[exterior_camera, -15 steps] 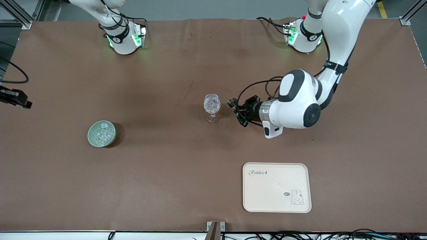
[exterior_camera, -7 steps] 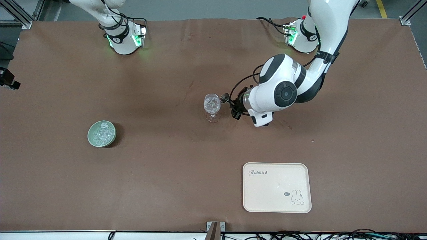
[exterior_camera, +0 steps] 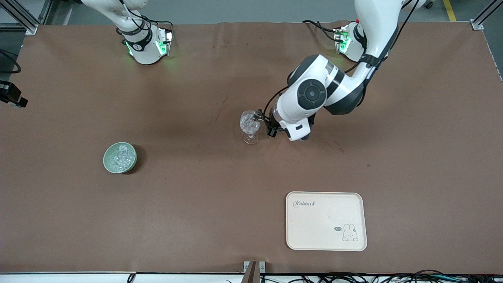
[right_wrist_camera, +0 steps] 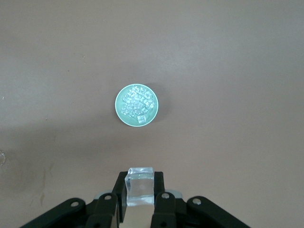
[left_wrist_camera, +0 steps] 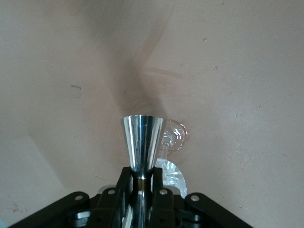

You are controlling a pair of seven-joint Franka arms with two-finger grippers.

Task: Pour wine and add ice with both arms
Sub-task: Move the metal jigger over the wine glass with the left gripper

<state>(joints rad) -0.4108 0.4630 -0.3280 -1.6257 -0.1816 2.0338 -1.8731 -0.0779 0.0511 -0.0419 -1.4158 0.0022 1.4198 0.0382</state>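
A clear stemmed glass point(exterior_camera: 250, 125) stands mid-table with glittering pieces in it; it also shows in the left wrist view point(left_wrist_camera: 173, 137). My left gripper point(exterior_camera: 264, 120) point(left_wrist_camera: 141, 176) is shut on a shiny steel jigger point(exterior_camera: 258, 114) point(left_wrist_camera: 141, 140), whose mouth is at the glass's rim. The ice point(exterior_camera: 120, 158) point(right_wrist_camera: 137, 104) is heaped in a green bowl point(exterior_camera: 107, 159) toward the right arm's end. My right gripper point(right_wrist_camera: 139, 184) is high over the table beside the bowl, shut on one clear ice cube point(right_wrist_camera: 139, 186). A black part of that hand point(exterior_camera: 11, 96) shows at the front view's edge.
A cream tray point(exterior_camera: 326, 232) with a rabbit print lies nearer the front camera, toward the left arm's end. The brown mat point(exterior_camera: 196, 204) covers the table. The arms' bases point(exterior_camera: 147, 45) point(exterior_camera: 355, 43) stand along its edge.
The left arm has swung in toward the glass and brought the jigger from beside it up to its rim. The right hand has shifted along the view's edge.
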